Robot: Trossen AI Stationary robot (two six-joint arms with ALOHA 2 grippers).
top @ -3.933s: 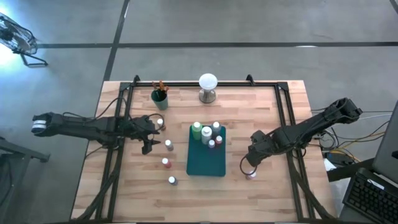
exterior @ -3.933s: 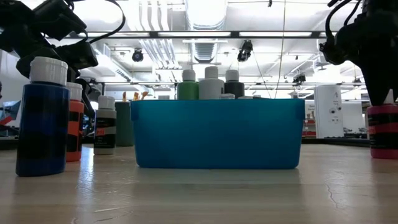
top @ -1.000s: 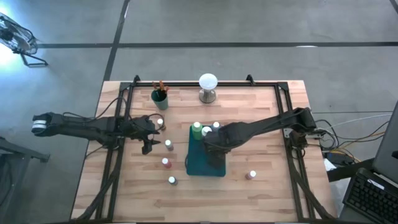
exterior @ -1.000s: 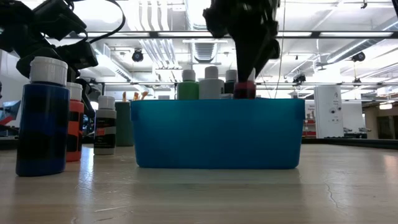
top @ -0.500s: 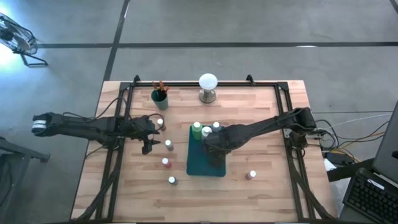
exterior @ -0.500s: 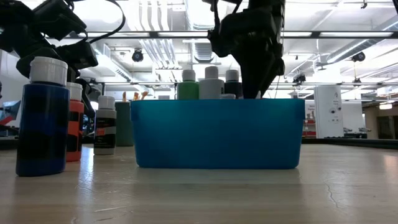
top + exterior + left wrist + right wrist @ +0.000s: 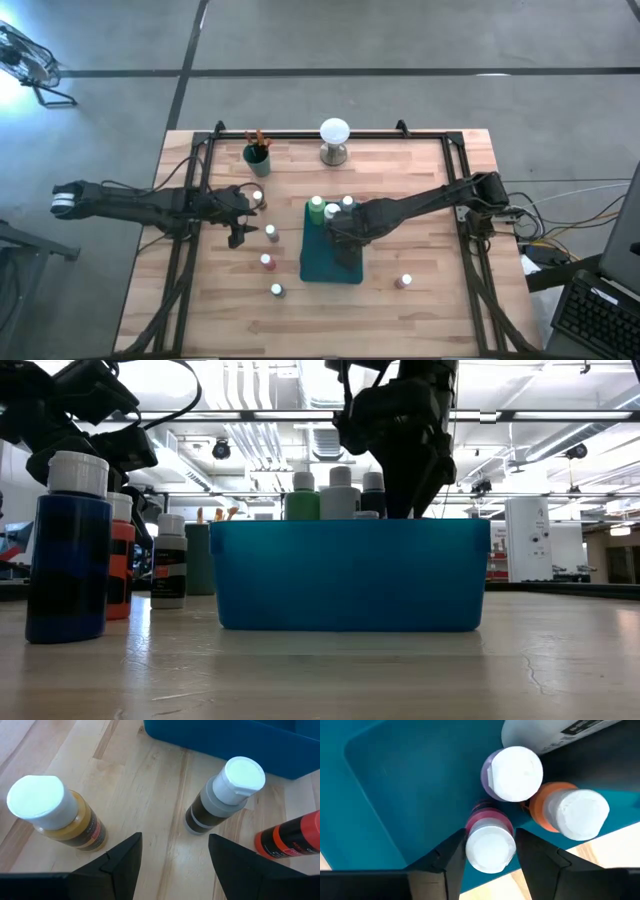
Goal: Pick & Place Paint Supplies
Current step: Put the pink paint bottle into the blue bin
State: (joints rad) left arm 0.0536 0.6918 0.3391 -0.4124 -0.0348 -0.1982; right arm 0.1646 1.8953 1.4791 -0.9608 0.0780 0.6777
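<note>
My right gripper [image 7: 490,832] points down into the teal tray [image 7: 330,268]. Its fingers stand close on either side of a pink bottle [image 7: 487,817] with a white cap. A purple bottle [image 7: 512,772] and an orange bottle [image 7: 577,815] stand right beside it. In the low view the gripper [image 7: 400,495] dips behind the tray wall [image 7: 350,575], which hides the pink bottle. My left gripper [image 7: 172,850] waits open over the table's left part, facing the gap between a yellow-brown bottle [image 7: 55,817] and a grey bottle [image 7: 222,797]. My right gripper comes from above with one finger [image 7: 455,850] on each side of the pink bottle's white cap [image 7: 490,851]. Whether the fingers touch the cap, I cannot tell. The bottle stands upright on the tray's floor.
A green bottle [image 7: 316,206] and white-capped ones [image 7: 347,203] fill the tray's far end. Several bottles stand left of the tray [image 7: 267,262], and one stands right of it [image 7: 404,282]. A green cup with brushes [image 7: 256,155] and a white ball on a metal base [image 7: 334,135] stand at the far edge.
My right gripper has gone down into the tray with the pink bottle. In the low view the bottle showed at the tray's rim a second ago and has now sunk behind the wall.
</note>
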